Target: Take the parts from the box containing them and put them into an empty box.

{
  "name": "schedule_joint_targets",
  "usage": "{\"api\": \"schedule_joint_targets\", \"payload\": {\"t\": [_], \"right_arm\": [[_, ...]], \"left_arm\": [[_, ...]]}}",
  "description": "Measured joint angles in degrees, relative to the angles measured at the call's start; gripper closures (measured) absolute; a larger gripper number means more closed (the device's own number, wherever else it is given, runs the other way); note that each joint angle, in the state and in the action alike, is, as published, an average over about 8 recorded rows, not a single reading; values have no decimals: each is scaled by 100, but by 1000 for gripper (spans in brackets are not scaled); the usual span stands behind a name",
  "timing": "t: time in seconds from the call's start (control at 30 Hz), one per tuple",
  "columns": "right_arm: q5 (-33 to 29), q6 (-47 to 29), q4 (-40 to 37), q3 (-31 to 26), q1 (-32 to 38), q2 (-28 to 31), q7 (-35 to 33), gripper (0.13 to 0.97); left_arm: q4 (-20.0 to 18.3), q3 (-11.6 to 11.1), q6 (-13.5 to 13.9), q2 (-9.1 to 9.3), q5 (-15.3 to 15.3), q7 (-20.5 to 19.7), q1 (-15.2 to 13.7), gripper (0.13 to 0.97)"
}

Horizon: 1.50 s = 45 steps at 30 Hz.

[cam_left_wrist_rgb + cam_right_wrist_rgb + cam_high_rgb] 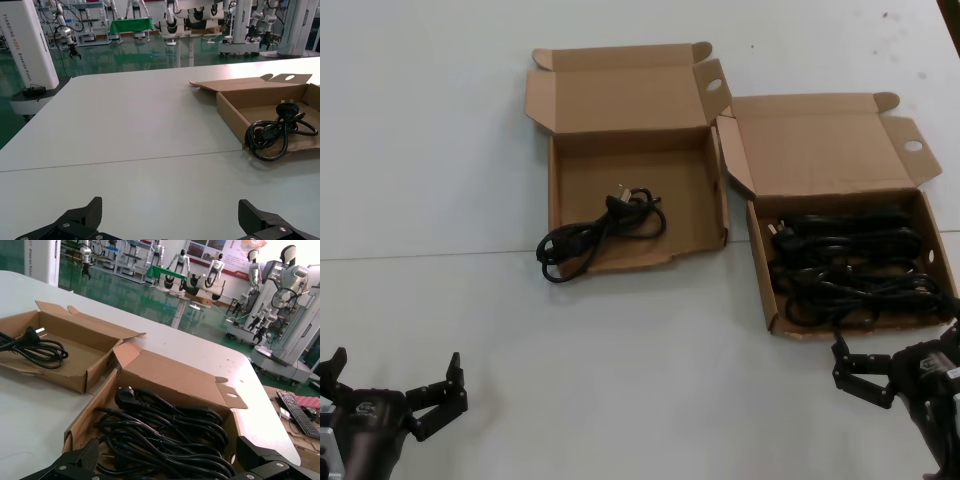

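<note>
Wide white table [640, 340] with a thin seam running across it, and beyond it a green-floored hall lined with white robots [280, 285]. Left gripper [395, 385] waits at the near left edge, fingers spread and holding nothing. Right gripper [880, 372], fingers also apart, sits just before the straight-rimmed box [765, 275] packed with black cords [850, 270]. One cord [600, 232] lies in the wavy-rimmed box [715, 215], looping over its front rim.

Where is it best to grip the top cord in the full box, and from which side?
Probably the bundled loops mid-box on the cord pile, not the plug. Bring the open right gripper from above: the full box walls block any sideways approach.
</note>
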Motion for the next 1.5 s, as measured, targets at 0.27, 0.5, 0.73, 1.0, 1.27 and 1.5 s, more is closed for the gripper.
{"api": "schedule_joint_targets", "payload": {"t": [0.27, 0.5, 0.73, 1.0, 1.27, 1.5], "right_arm": [[0, 0, 0, 0, 0, 0, 0, 129], [0, 0, 0, 0, 0, 0, 0, 129], [0, 0, 0, 0, 0, 0, 0, 129], [0, 0, 0, 0, 0, 0, 0, 129], [0, 0, 0, 0, 0, 0, 0, 129], [0, 0, 0, 0, 0, 0, 0, 129]], "left_arm": [[0, 0, 0, 0, 0, 0, 0, 132], [0, 0, 0, 0, 0, 0, 0, 132], [0, 0, 0, 0, 0, 0, 0, 132], [0, 0, 0, 0, 0, 0, 0, 132], [0, 0, 0, 0, 0, 0, 0, 132], [0, 0, 0, 0, 0, 0, 0, 132]]}}
